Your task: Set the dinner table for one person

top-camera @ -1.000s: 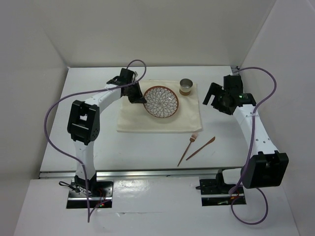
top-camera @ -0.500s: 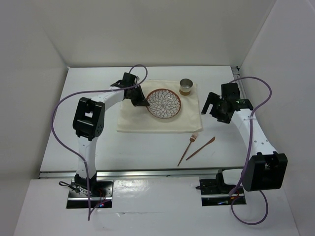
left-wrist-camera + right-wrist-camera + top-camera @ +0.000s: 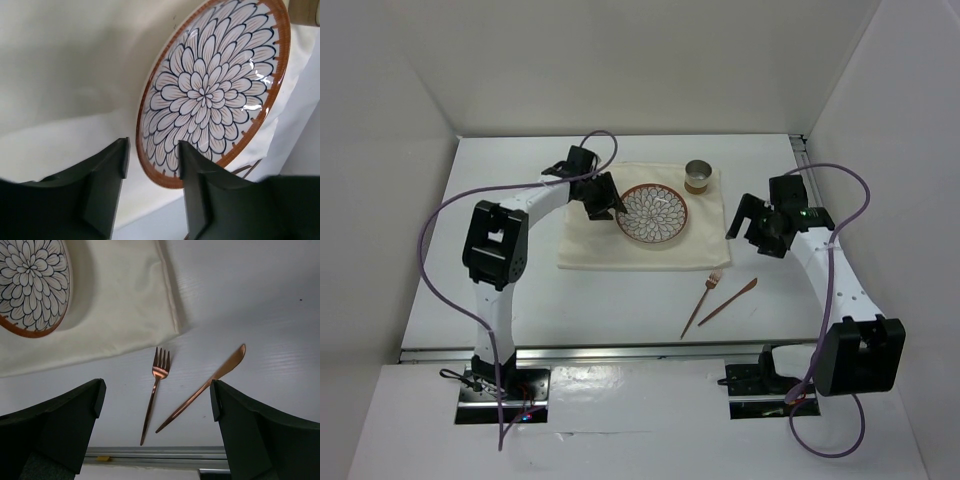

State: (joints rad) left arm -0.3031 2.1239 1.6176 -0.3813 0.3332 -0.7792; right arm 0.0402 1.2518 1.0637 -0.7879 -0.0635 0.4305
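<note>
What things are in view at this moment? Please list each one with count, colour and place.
dinner table: 1, white, under everything
cloth mat: 1, cream, middle of the table
plate: 1, dark petal pattern, orange-brown rim, on the mat
cup: 1, grey and tan, mat's far right corner
fork: 1, copper, bare table, nearer than the mat
knife: 1, copper, right of the fork
left gripper: 1, black, jaws apart at the plate's left rim
right gripper: 1, black, open, right of the mat
</note>
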